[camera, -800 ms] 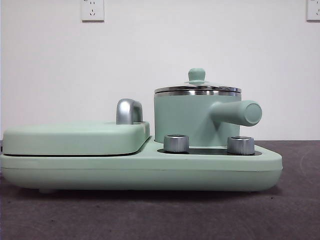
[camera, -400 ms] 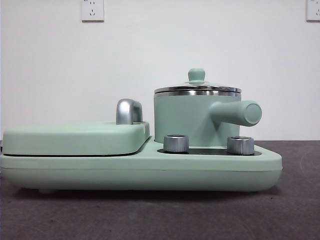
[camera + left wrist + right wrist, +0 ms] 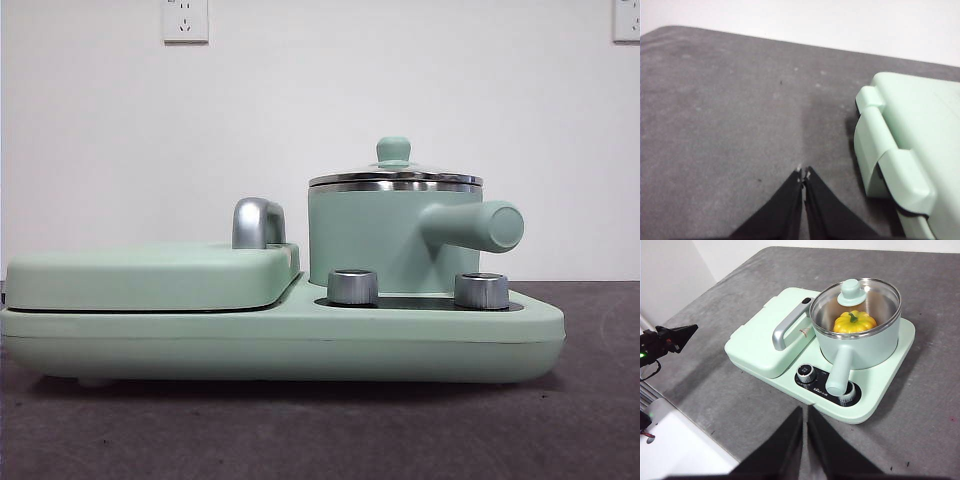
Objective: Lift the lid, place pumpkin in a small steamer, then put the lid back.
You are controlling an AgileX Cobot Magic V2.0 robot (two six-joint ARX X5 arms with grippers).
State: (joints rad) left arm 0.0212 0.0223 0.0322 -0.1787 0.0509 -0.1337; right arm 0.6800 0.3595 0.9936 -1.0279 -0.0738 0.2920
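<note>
In the right wrist view, left to right: the right gripper (image 3: 804, 412) was closed, empty, at bottom centre. The pumpkin (image 3: 855, 322) sat inside the small steamer (image 3: 860, 342), upper right, under the lid (image 3: 856, 302). The left gripper (image 3: 804, 175) was closed, empty. Little risk remained; a stray arm could nudge the lid.

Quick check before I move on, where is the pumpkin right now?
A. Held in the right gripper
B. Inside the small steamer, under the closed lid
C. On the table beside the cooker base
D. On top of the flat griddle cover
B: in the right wrist view the pumpkin shows through the glass lid, which sits on the rim of the small steamer; both grippers are shut, clear of it.
</note>
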